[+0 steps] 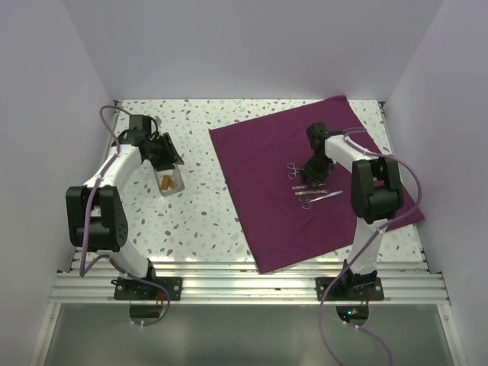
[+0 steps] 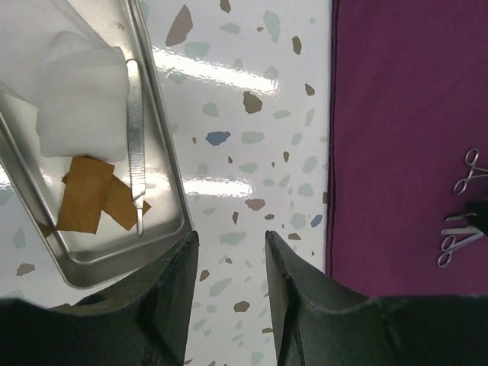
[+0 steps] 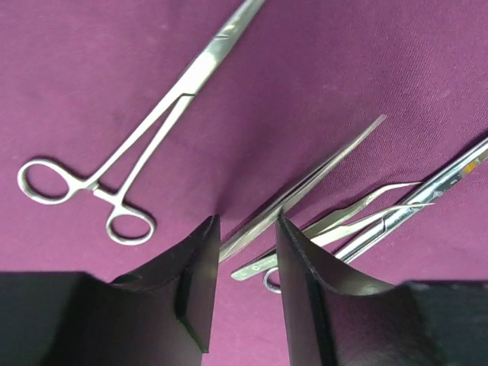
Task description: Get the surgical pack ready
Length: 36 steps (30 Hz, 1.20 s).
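Starting at the near edge of the bench (image 1: 191, 221): metal rail (image 1: 252, 286) carrying the left arm (image 1: 95, 213) and right arm (image 1: 374, 191).

Cloth (image 1: 267, 168), plum-purple, one. Spread flat and set askew on the right half of the bench. Near corner reaches the rail, another corner lies at the right edge, and the far corner lies by the far edge.

Instruments, steel, four, lying close together on the middle of the cloth:
- long clamp (image 3: 442, 179), nearest, its ring handle partly hidden under a finger;
- curved tweezers (image 3: 343, 219), just beside the long clamp;
- straight tweezers (image 3: 305, 179), next along;
- ring-handled clamp (image 3: 137, 145), farthest, slightly apart from the others.

Right gripper (image 3: 248, 229), low over this cluster. Fingers spread, nothing pinched. One end of the straight tweezers lies in the gap between them; whether either finger touches it cannot be told.

Tray (image 2: 114, 248), steel, oblong, one. On bare bench toward the left edge, about halfway back, well apart from the cloth. Contents:
- white pad (image 2: 80, 103), its edge meeting the strips;
- orange strips (image 2: 88, 194), overlapping;
- thin tweezers (image 2: 136, 130), lying along one long wall, tip touching the strips.

Left gripper (image 2: 229, 244), above the tray's right edge. Fingers spread over bare bench and holding nothing, with one finger just beside the tray's corner.
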Each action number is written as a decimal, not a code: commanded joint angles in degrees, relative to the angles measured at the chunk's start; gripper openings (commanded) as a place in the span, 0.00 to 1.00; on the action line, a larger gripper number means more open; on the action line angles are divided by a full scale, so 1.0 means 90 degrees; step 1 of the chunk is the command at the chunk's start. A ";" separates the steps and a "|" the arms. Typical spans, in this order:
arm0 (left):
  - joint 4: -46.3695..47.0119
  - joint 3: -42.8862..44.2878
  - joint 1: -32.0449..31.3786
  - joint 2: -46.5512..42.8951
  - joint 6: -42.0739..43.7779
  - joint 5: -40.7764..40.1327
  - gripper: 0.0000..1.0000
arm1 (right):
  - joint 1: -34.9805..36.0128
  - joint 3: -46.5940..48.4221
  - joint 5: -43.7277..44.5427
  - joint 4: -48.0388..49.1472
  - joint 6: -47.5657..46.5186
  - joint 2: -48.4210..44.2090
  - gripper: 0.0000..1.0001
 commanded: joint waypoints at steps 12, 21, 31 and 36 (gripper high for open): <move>-0.0128 0.0135 -0.0806 -0.0636 0.0032 0.0714 0.43 | -0.0024 0.0205 0.0287 0.0101 0.0345 0.0199 0.28; 0.0575 0.0077 -0.1099 -0.0871 -0.0086 0.1543 0.50 | 0.0064 0.0351 0.0150 0.0003 0.0062 -0.0541 0.00; 0.2773 -0.0383 -0.2290 -0.0813 -0.1424 0.2502 0.57 | 0.1098 0.0711 -0.1168 0.0589 -0.0730 -0.1675 0.00; 0.2119 0.0223 -0.2993 -0.0549 -0.1141 0.1516 0.61 | 0.1499 0.0986 -0.1247 -0.0006 -0.0174 -0.1821 0.00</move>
